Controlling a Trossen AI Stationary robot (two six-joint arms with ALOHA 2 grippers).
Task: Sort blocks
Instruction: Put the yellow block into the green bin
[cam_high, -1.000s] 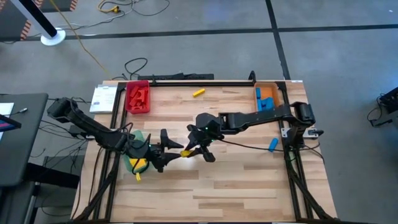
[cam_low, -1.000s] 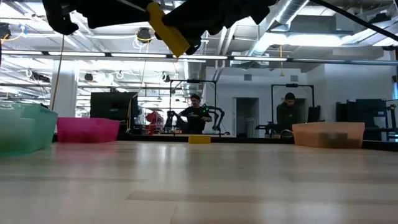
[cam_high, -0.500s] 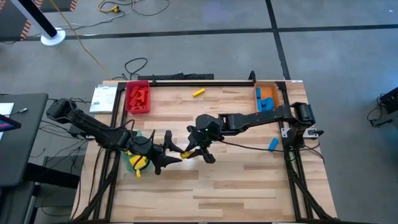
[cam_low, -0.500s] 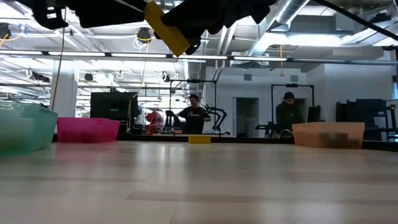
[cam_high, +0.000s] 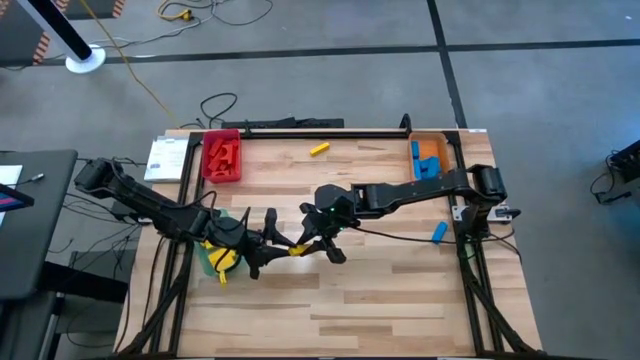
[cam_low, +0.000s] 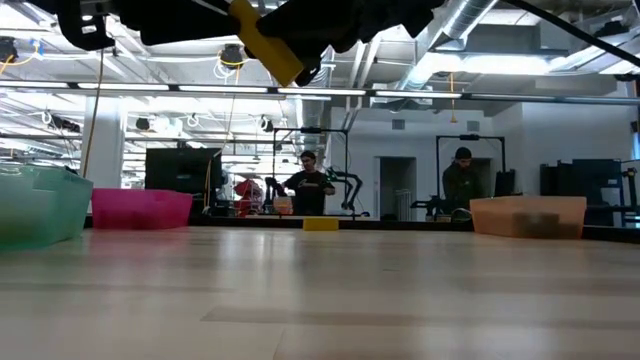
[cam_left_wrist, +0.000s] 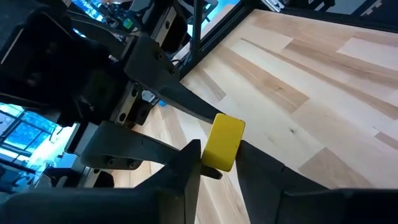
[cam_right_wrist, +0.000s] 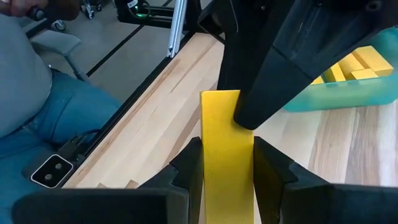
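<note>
Midair, a yellow block (cam_high: 297, 249) is pinched at both ends by the left gripper (cam_high: 278, 243) and right gripper (cam_high: 310, 243), green tray (cam_high: 207, 262) just beside, left jaws newly narrowed onto it.

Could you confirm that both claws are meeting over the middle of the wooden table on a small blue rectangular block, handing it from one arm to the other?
Not quite: the small rectangular block is yellow, not blue. The right wrist view shows it clamped in the right claw, and in the left wrist view the left claw closes on the same block. The rest holds: the high view shows both claws meeting over the middle of the wooden table.
</note>
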